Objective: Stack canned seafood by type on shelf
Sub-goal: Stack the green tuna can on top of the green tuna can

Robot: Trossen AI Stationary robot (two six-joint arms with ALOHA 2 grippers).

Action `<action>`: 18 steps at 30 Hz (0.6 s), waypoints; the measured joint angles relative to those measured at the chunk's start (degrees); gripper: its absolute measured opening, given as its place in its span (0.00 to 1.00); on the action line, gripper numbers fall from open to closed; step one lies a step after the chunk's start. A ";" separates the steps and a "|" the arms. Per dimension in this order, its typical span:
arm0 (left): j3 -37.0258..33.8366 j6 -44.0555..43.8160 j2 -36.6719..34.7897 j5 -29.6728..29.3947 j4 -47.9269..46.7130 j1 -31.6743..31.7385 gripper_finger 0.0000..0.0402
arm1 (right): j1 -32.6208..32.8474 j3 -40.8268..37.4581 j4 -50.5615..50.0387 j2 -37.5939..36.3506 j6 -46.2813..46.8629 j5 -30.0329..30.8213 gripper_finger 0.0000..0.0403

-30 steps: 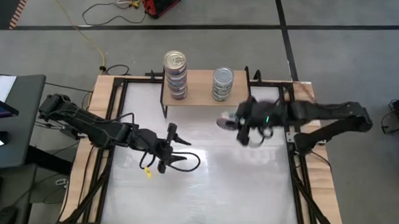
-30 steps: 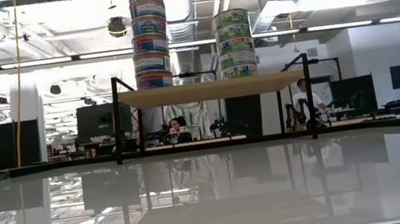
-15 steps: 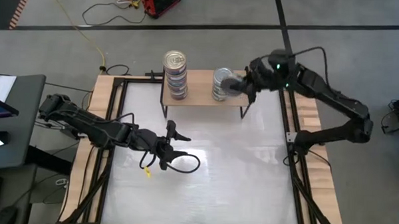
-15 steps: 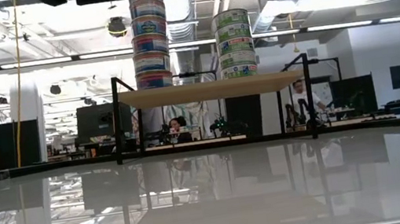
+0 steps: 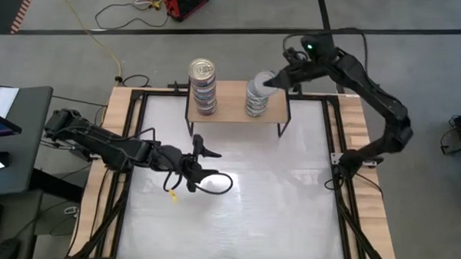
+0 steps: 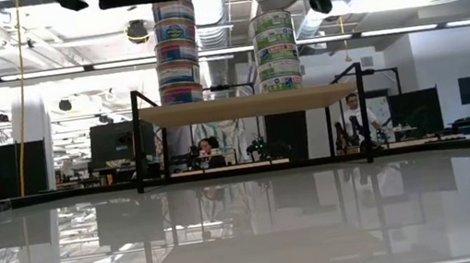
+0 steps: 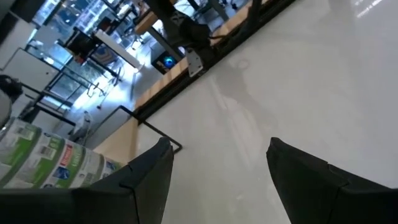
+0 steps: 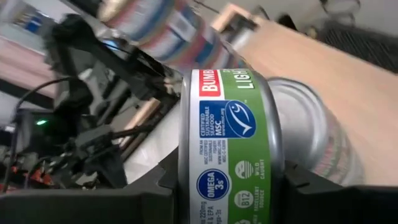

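Observation:
The light-wood shelf [image 5: 233, 108] stands at the table's far edge and carries two stacks of canned seafood. The gold-lidded stack [image 5: 202, 72] is on its left, the silver-lidded, green-labelled stack [image 5: 255, 98] on its right. My right gripper [image 5: 277, 79] hovers just above the silver stack, shut on one more green-labelled can [image 8: 229, 146]. My left gripper [image 5: 201, 164] hangs open over the table's middle left and holds nothing; its fingers [image 7: 149, 177] frame bare tabletop. My right gripper pinches the green-labelled can between its two fingers [image 8: 163, 182], one on each flat end near the rim [image 8: 185, 174]. The label wall faces the wrist camera. It comes slanting down from the far right. The can is lifted clear and tilted above the silver stack [image 8: 326, 140].
A black cable loop [image 5: 214, 186] and a yellow tag [image 5: 170, 197] lie by my left gripper. Wooden rails [image 5: 116, 133] and black frame bars edge the white table. The tabletop in front of the shelf is bare. People sit in the room beyond [image 6: 356, 113].
My right gripper has carried the can from over the table by the shelf's right front corner up and toward the far edge, to above the silver stack, rolling its wrist on the way. My left gripper has turned slightly in place.

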 joint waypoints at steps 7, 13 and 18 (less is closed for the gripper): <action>0.00 0.87 0.00 -0.08 -3.48 0.02 0.62 | -1.59 5.63 -2.42 5.08 -0.90 -1.37 0.38; 0.00 1.27 0.00 -0.09 -4.16 0.00 0.62 | -2.56 7.97 -2.38 7.16 -0.35 -6.36 0.45; 0.00 1.30 0.00 -0.11 -3.99 0.00 0.62 | -2.67 8.00 -3.10 8.69 0.45 -8.53 0.54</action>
